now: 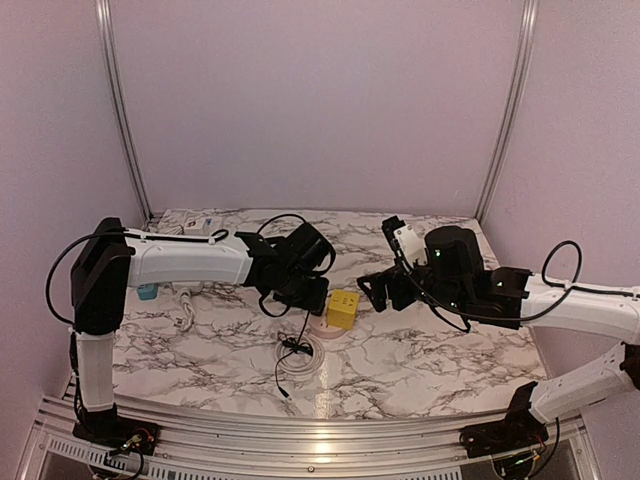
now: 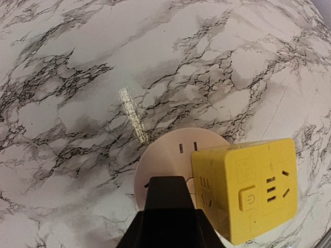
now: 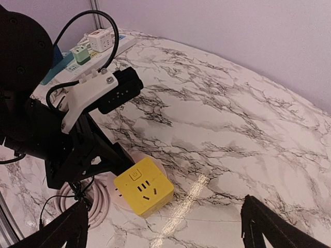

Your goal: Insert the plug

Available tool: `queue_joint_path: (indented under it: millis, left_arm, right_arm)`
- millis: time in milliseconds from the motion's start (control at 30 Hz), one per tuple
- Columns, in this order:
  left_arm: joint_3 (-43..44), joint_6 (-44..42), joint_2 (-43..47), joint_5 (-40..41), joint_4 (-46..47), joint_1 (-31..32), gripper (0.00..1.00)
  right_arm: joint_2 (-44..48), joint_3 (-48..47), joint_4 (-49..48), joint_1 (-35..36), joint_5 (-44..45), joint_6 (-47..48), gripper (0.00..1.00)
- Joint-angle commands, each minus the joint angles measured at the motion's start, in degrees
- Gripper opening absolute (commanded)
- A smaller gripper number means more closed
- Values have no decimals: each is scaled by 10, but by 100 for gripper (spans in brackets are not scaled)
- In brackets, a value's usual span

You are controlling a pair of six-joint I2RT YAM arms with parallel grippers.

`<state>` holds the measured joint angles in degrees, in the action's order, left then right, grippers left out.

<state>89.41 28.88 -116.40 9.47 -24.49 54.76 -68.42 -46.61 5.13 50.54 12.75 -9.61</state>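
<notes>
A white marble-patterned table (image 1: 420,350) with dark grey veins fills the lower half of the scene. Behind the table rises a plain, pale lilac wall (image 1: 320,100), with matching walls at the table's left and right. Two slim metal posts (image 1: 120,110) stand at the table's back corners. A silver metal rail (image 1: 300,440) runs along the table's near edge. A soft streak of glare (image 2: 133,114) lies on the tabletop.

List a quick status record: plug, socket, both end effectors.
plug: black plug, held in the left end effector at the round socket base; full seating unclear
socket: one pair of slots uncovered beside the yellow cube
left end effector: fingers closed on the black plug, right next to the cube, contact unclear
right end effector: open, holding nothing, hovering apart from the cube
</notes>
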Motion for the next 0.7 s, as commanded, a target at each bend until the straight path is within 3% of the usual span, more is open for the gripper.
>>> queue_joint_path:
  millis: [0, 667]
  left_arm:
    - [1, 14, -29, 18, -56, 1, 0]
    - [34, 24, -62, 69, -117, 23, 0]
  right_arm:
    - [-12, -12, 1, -1, 4, 2, 99]
    - [-20, -19, 2, -1, 3, 0, 98]
